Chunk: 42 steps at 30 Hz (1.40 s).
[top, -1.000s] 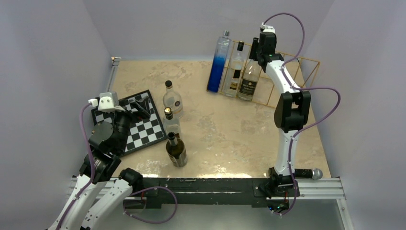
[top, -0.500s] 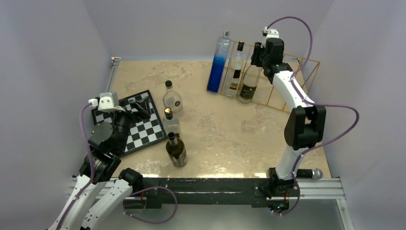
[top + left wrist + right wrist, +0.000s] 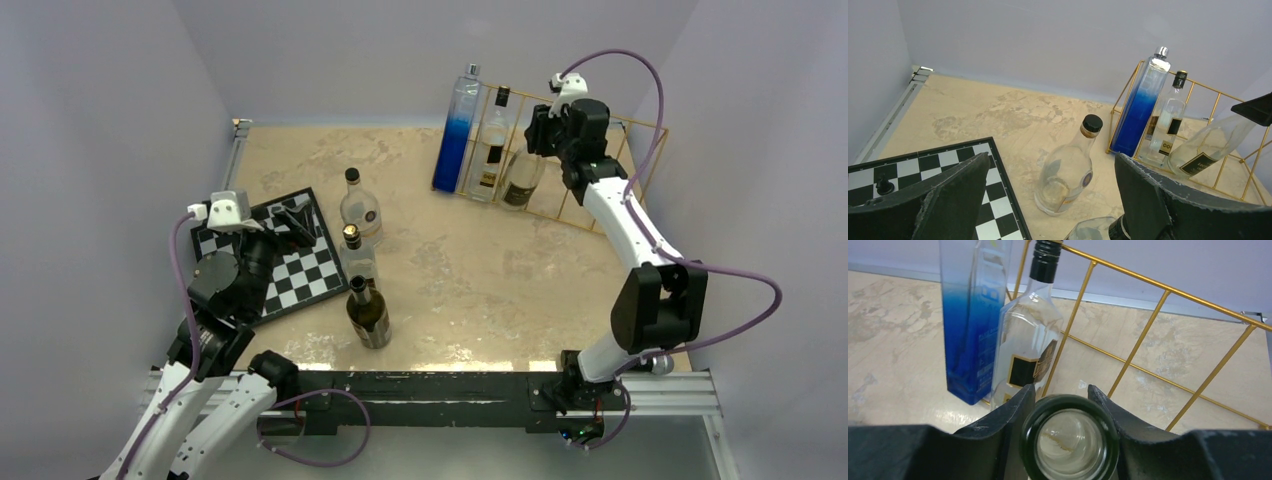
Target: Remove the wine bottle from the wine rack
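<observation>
The right gripper (image 3: 538, 130) clamps the neck of a clear wine bottle (image 3: 1207, 149), which leans tilted inside the gold wire wine rack (image 3: 1146, 330) at one o'clock on the table (image 3: 480, 270). At eight o'clock, the left gripper (image 3: 295, 216) hangs spread wide above a checkerboard (image 3: 300, 275).

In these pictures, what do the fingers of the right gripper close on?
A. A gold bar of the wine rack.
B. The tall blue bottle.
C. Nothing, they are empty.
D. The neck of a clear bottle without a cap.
D: in the right wrist view, the right gripper has one finger on each side of the open neck of the clear bottle. The blue bottle and the bars of the wine rack stand apart behind it.
</observation>
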{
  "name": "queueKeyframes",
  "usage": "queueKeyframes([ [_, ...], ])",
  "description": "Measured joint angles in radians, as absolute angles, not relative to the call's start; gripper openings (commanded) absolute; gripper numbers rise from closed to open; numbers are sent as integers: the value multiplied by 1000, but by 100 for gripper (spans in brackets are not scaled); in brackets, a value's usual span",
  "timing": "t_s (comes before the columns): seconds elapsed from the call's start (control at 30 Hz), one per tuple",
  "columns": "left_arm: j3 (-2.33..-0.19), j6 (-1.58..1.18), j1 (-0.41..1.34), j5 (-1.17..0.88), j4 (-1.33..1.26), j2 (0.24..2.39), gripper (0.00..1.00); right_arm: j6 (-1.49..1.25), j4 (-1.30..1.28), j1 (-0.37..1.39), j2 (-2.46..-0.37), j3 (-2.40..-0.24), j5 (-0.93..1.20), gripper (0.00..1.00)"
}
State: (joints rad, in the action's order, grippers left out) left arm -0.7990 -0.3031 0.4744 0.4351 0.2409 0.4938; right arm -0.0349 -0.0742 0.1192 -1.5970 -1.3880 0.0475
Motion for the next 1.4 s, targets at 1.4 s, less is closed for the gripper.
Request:
queueKeyframes([
  [1.4, -799, -303, 474, 422, 240, 508, 99, 125, 26, 671, -1077, -899, 726, 0],
])
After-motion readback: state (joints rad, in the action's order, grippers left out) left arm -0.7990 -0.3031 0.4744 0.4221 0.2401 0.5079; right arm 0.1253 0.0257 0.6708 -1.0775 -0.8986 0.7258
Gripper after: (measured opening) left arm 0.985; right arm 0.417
